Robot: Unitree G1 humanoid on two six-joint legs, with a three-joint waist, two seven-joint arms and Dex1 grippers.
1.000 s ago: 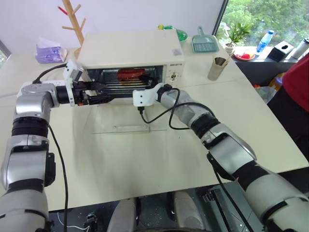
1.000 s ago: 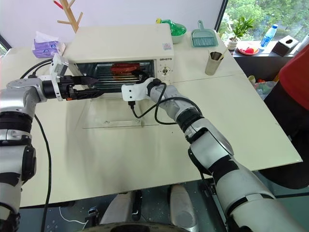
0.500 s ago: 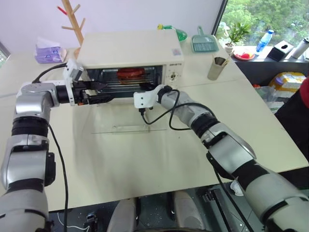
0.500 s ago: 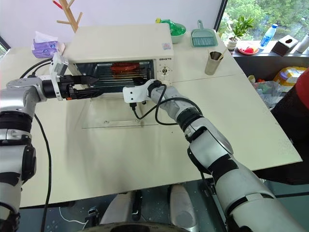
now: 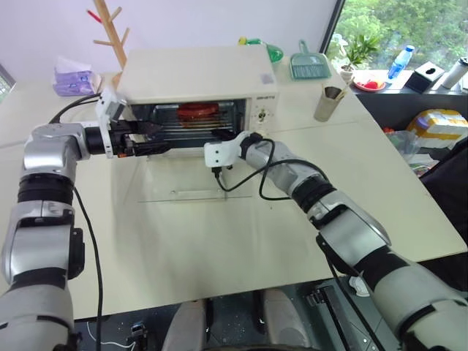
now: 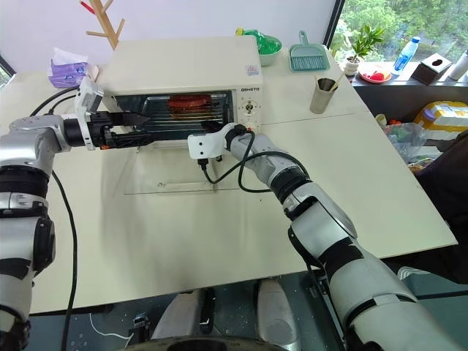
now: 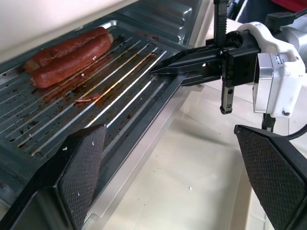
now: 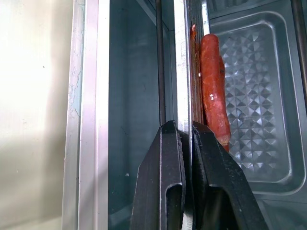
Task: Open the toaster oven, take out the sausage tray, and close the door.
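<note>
Right wrist view: your right gripper [image 8: 187, 143] is clenched on the tray [image 7: 144, 103] rim — tray inside the oven [image 5: 197, 77], sausages [image 7: 67, 55] aboard; left gripper [image 7: 168, 182] spread wide beside it.

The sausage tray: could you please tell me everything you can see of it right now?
The tray is shallow, silvery metal with a ribbed base streaked with brown grease. It lies flat inside the open oven, its front rim at the opening. Two reddish-brown sausages lie side by side toward the back. The right tool is shut on the front rim; the left tool, open, is close by, not touching.
</note>
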